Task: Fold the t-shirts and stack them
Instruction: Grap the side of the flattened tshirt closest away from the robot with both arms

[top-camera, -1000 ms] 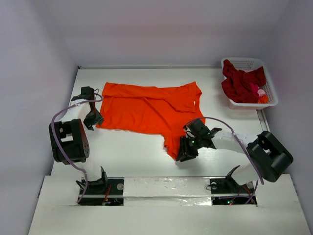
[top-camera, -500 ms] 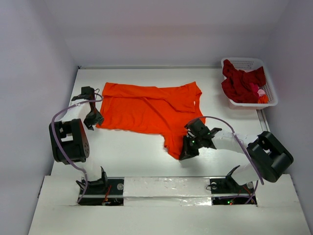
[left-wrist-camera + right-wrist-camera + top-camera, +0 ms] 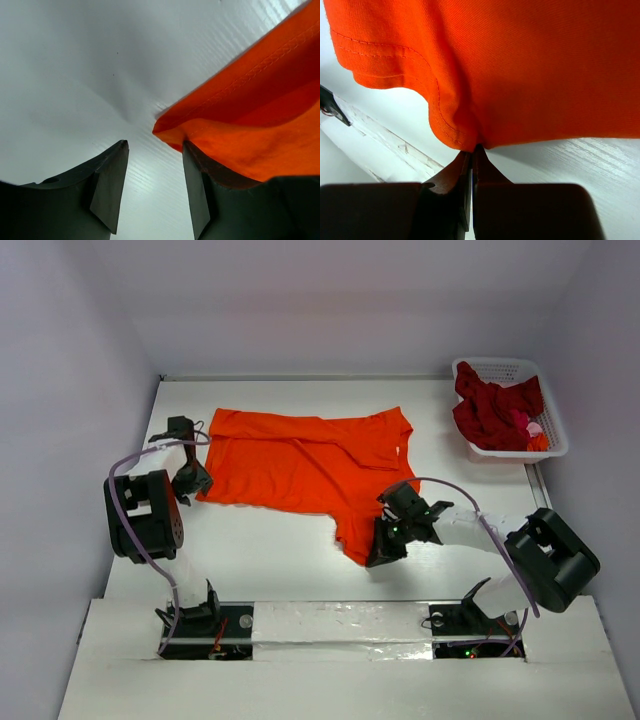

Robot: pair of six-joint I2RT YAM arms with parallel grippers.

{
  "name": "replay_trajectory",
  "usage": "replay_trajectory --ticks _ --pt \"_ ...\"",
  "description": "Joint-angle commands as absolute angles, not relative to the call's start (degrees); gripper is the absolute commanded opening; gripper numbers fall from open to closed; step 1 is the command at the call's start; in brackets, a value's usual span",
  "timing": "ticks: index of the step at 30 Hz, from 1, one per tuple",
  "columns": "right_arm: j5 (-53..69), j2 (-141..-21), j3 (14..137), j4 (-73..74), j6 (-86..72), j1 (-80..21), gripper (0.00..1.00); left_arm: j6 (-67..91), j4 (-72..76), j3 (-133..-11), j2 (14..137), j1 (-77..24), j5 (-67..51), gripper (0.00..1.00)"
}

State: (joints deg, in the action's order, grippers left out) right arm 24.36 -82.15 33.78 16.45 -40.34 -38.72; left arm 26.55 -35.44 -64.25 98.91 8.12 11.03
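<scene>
A bright orange t-shirt (image 3: pixel 300 460) lies spread on the white table, one sleeve pointing toward the near edge. My right gripper (image 3: pixel 378 552) is at that sleeve's near hem. In the right wrist view its jaws (image 3: pixel 472 147) are shut, pinching the hem of the orange cloth (image 3: pixel 520 65) at their tips. My left gripper (image 3: pixel 188 485) is at the shirt's near left corner. In the left wrist view it (image 3: pixel 154 146) stands open, bare table between the fingers, and the orange corner (image 3: pixel 260 115) lies beneath and beyond the right finger's tip. Dark red t-shirts (image 3: pixel 490 405) and a pink one (image 3: pixel 522 422) lie heaped in the basket.
The white lattice basket (image 3: pixel 500 365) stands at the back right corner. White walls close in the table at the left, back and right. A taped strip (image 3: pixel 330 625) runs along the near edge between the arm bases.
My right gripper has closed on the sleeve hem. The left arm's elbow has risen slightly, its gripper staying at the shirt's corner.
</scene>
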Motion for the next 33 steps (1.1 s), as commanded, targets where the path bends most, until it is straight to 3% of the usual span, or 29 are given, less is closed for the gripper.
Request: replay_trajectory --ticks 1,33 --pt "22.2 -82.4 34.1 16.9 -39.5 -39.2 0.00 26.3 -34.5 -67.8 98.6 9.7 11.6 0.45" --pt "21.7 -83.0 35.4 17.7 -38.5 -39.2 0.00 27.8 -35.4 -64.8 93.3 10.7 5.8 0.47"
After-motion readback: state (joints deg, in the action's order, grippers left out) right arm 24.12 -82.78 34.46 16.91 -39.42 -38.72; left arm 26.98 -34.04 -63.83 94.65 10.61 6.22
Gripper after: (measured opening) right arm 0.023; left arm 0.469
